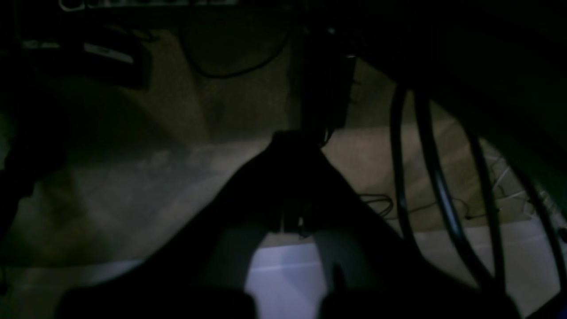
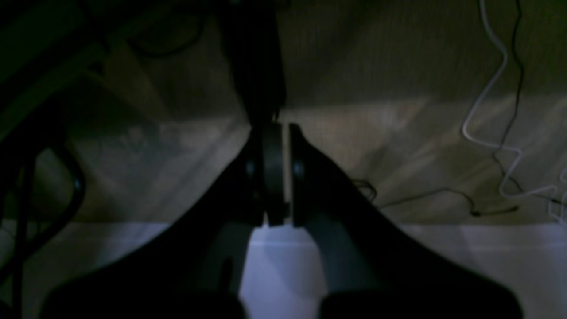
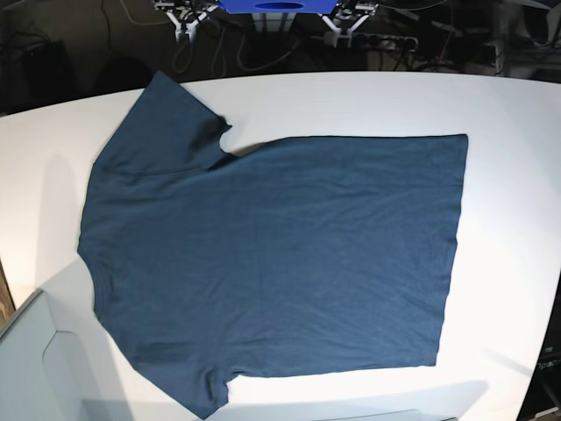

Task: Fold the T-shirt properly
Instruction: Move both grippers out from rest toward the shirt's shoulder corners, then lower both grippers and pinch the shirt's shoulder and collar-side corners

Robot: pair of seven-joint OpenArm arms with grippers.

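Both end effectors closed, empty, T-shirt point(image 3: 280, 263) spread flat, white table point(image 3: 508, 114) margin all round

White table point(image 3: 508, 114); navy T-shirt point(image 3: 280, 263) spread flat on it, unfolded.

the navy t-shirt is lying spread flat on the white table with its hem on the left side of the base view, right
Not quite. The base view shows the T-shirt spread flat on the white table, but its hem is on the right side; the neck and sleeves are on the left.
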